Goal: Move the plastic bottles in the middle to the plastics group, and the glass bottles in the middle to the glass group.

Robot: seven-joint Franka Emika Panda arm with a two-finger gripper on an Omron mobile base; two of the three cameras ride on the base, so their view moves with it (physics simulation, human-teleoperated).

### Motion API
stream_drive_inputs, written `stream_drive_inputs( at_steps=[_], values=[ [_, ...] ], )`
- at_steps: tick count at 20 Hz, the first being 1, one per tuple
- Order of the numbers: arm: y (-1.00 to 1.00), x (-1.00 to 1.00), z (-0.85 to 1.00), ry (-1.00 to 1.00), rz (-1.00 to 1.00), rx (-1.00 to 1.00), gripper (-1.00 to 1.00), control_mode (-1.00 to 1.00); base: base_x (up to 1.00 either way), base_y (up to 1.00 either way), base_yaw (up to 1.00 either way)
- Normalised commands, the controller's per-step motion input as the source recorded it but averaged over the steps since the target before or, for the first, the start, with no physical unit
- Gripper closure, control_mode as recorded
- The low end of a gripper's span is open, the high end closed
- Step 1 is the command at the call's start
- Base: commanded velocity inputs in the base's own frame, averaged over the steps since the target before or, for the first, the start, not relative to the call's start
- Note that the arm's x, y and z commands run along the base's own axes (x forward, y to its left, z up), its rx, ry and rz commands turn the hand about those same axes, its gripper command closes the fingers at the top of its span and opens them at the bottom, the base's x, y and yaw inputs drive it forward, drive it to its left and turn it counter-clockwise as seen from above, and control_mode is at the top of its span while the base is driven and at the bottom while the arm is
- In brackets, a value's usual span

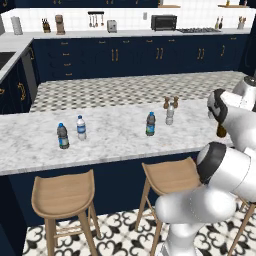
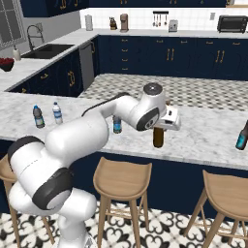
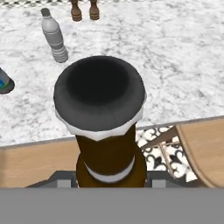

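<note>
**Brown glass bottle held near the counter's front edge**

The brown glass bottle (image 3: 107,127) is seen at frame centre, gripped by the gripper (image 2: 160,130). A pale plastic bottle (image 3: 54,36) stands at upper left on the marble counter (image 3: 175,65). A teal bottle (image 2: 242,135) is at the far right.

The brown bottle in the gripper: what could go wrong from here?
1. The brown bottle hangs near the counter's front edge, above the stools; if the gripper slips, it may fall to the floor.
2. The teal bottle stands at the far right; a careless placement could knock it over.
</note>
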Motion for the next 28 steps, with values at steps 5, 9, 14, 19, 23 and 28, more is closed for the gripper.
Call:
stream_drive_inputs(
  at_steps=[5, 9, 14, 19, 23, 28],
  values=[
    [-0.52, -0.01, 0.14, 0.00, -0.15, -0.07, 1.00, -1.00, 0.00, 0.00, 0.00],
    [-0.41, 0.06, 0.02, 0.00, -0.17, -0.07, 1.00, -1.00, 0.00, 0.00, 0.00],
    [-0.33, 0.02, 0.02, 0.00, -0.04, 0.00, 1.00, -1.00, 0.00, 0.00, 0.00],
    [-0.55, 0.34, 0.00, 0.00, 0.00, 0.00, 1.00, -1.00, 0.00, 0.00, 0.00],
    [-0.76, 0.44, 0.00, 0.00, 0.00, 0.00, 1.00, -1.00, 0.00, 0.00, 0.00],
    [-0.71, 0.39, 0.00, 0.00, 0.00, 0.01, 1.00, -1.00, 0.00, 0.00, 0.00]
  ],
)
